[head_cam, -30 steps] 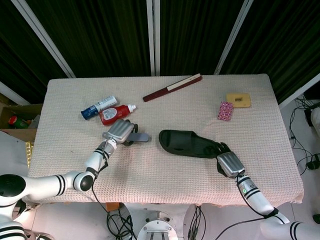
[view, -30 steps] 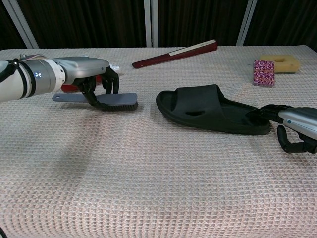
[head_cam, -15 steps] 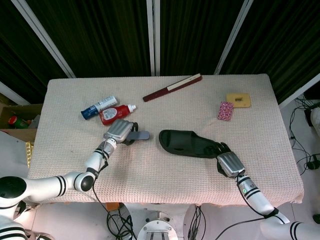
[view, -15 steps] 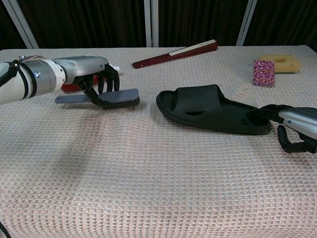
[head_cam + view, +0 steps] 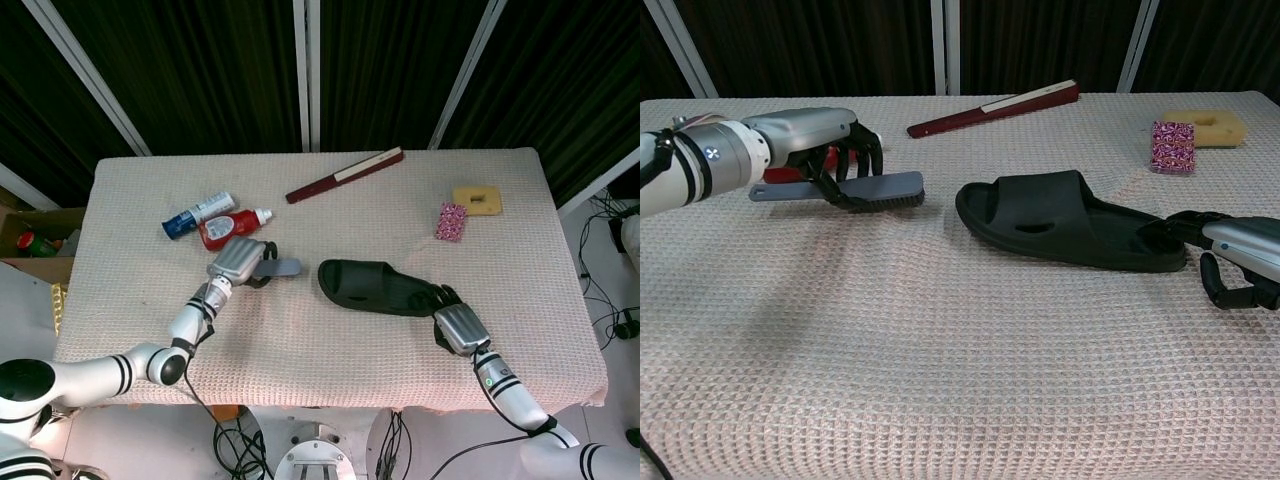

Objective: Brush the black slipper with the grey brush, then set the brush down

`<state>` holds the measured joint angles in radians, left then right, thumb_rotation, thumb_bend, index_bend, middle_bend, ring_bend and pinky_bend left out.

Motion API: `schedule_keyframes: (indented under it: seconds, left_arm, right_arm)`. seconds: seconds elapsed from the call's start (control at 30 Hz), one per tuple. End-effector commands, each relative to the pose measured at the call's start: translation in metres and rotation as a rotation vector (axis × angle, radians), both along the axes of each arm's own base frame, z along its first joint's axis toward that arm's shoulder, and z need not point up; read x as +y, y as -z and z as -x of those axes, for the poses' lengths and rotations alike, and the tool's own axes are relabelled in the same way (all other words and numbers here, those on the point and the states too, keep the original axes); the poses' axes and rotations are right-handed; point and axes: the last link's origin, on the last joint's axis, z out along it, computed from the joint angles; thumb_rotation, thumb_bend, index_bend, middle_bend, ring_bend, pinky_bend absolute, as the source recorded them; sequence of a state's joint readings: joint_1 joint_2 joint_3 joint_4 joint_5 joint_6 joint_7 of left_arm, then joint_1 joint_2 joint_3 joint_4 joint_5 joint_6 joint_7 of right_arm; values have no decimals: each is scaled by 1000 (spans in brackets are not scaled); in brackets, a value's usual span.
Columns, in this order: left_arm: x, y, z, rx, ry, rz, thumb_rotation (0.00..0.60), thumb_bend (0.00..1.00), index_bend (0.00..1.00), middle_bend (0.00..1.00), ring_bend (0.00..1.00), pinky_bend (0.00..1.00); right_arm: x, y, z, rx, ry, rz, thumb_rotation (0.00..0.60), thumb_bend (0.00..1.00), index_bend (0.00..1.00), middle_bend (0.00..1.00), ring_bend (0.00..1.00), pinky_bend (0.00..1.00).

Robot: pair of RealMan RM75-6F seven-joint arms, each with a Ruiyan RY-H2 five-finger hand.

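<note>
Grey brush (image 5: 855, 190), gripped in left hand (image 5: 825, 140); black slipper (image 5: 1065, 220) lies rightward, lengthwise across the surface; right hand (image 5: 1230, 250) curled at its heel.

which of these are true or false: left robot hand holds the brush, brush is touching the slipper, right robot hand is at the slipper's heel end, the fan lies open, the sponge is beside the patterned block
1. The left robot hand holds the brush. True.
2. The brush is touching the slipper. False: bare cloth shows between them, and the brush is lifted off the table.
3. The right robot hand is at one end of the slipper, the end away from the brush. True: its fingers touch that end.
4. The fan lies spread open. False: it is folded shut.
5. The yellow sponge lies beside the patterned block. True.
</note>
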<state>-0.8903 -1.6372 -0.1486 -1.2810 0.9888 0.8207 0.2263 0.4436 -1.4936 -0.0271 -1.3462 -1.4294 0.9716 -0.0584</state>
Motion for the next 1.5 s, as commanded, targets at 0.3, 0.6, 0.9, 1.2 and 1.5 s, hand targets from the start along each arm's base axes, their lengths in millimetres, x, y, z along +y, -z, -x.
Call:
schedule_keyframes:
  seconds: [0.3,0.6,0.9,1.2,1.5]
  left_arm:
    - [-3,-9,-5,-47,-3,-13,600,434,889,913,717,827]
    - [-8,-21,-39,-108,55,-20,600,441,908,935,739,843]
    - [-18,-5,-77,-127,119,6,600,443,911,938,740,847]
    - [-25,22,-104,-115,161,29,600,444,912,940,741,847]
    - [-24,37,-111,-105,152,41,600,444,912,941,742,847]
  right_arm:
    - [0,-1,1,-1,3,2,600,1000,111,155,0,56]
    - [0,-1,1,-1,5,2,600,1000,112,155,0,56]
    - [0,2,2,-3,9,-4,600,1000,112,155,0,56]
    - [-1,1,5,-7,18,-2,600,1000,112,155,0,56]
    - [-1,3,8,-11,25,-6,600,1000,112,155,0,57]
